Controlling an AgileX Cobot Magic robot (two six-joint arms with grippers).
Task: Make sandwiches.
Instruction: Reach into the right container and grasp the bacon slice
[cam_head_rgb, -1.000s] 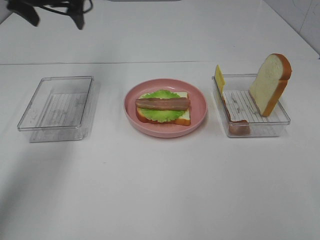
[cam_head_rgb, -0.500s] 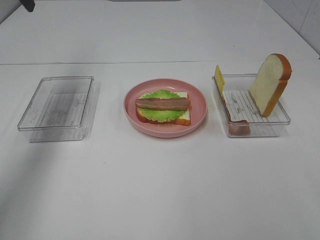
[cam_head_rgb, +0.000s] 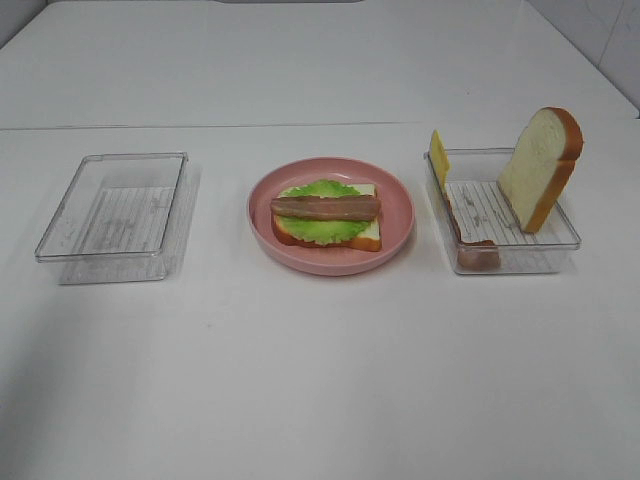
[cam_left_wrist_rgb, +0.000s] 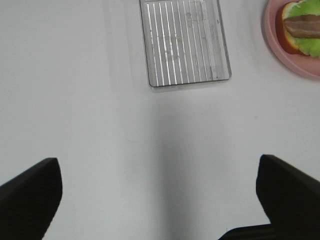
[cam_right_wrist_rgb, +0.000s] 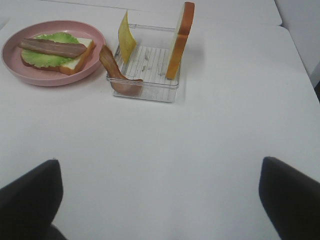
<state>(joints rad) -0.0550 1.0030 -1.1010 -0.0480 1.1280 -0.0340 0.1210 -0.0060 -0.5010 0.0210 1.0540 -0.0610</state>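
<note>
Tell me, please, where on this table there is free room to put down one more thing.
Free: the wide table strip in front of everything; the gap between the left container and the pink plate. Crowded: the right container, holding the bread slice, cheese slice and bacon strip, close beside the plate.

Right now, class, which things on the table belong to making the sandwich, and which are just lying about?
Belong: pink plate, plated bread slice, lettuce, plated bacon strip, upright bread slice, cheese slice, spare bacon strip.
Lying about: right clear container, left clear container.
</note>
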